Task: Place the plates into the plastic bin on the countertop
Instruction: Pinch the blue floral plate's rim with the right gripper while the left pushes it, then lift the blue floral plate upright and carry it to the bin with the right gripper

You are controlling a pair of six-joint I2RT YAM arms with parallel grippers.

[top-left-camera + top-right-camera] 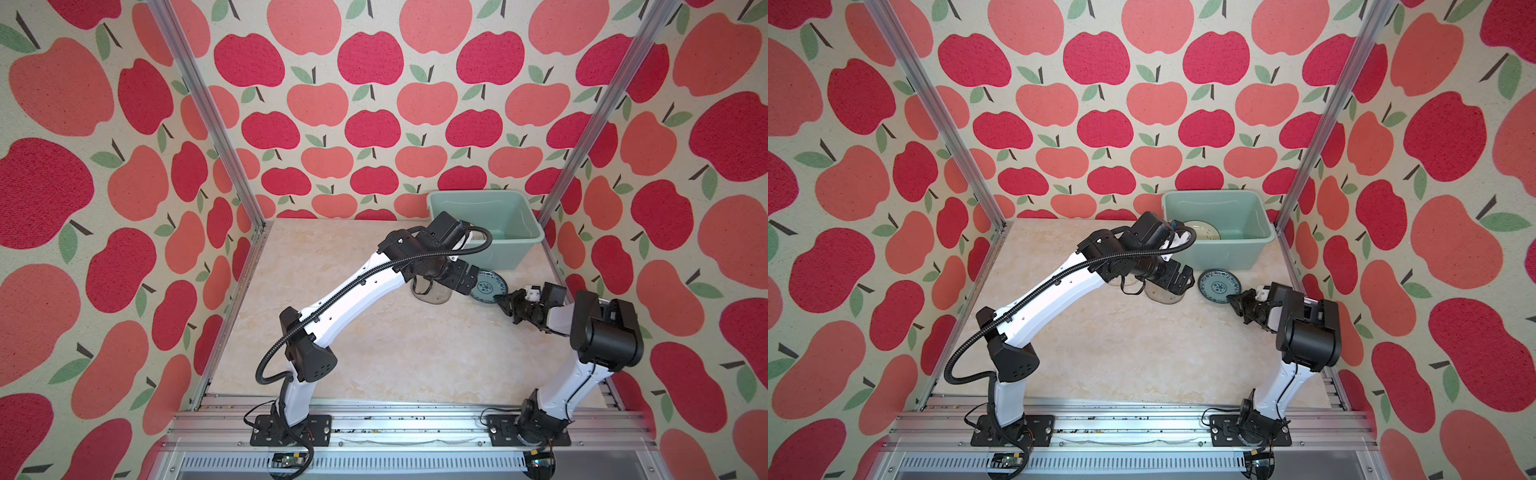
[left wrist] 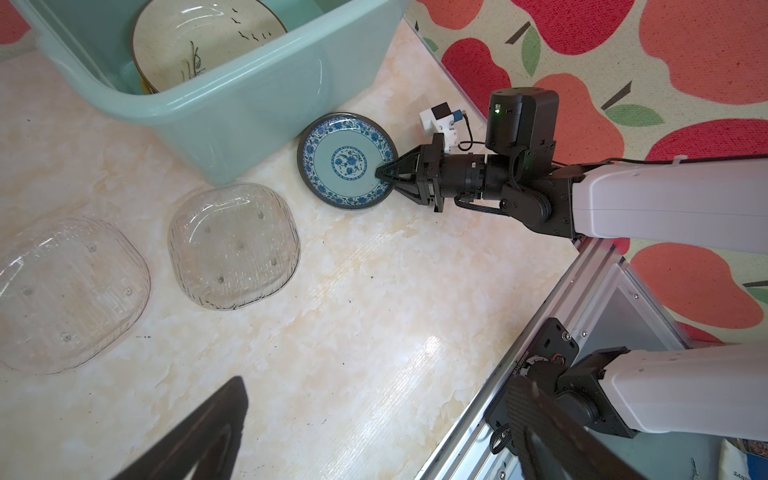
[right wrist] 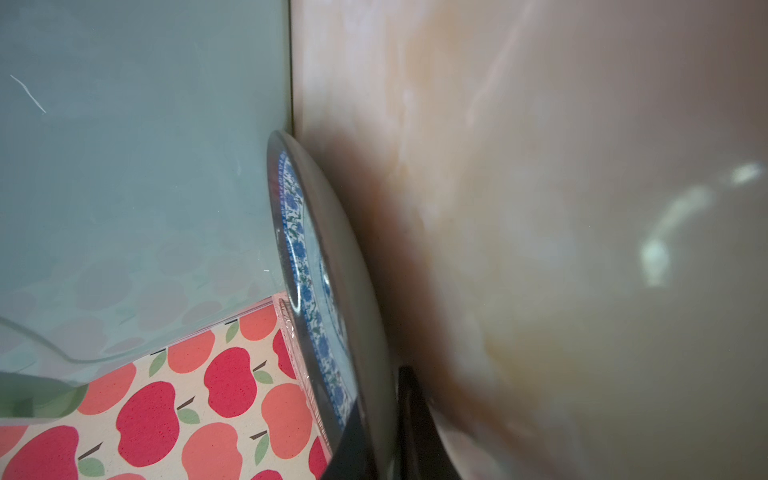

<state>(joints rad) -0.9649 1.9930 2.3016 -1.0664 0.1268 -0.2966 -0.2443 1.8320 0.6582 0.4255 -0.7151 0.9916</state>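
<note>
— Which step are you on?
— The teal plate (image 2: 345, 162). My right gripper (image 2: 380, 173) is pinched tight on its near rim, one finger above and one below. The plate lies on the surface (image 2: 374, 291) just beside the plastic bin (image 2: 249, 124), outside its wall.
— And the left gripper (image 1: 1183, 279)?
— Jaws spread wide and empty, hanging above the clear glass plates (image 2: 235, 245).
— What next?
— A lift, I judge. I raise the plate over the bin's rim, carry it across and let go by the cream plate (image 2: 208, 41) already inside. It's a thin edge grip, so the plate may tilt or slip.
</note>
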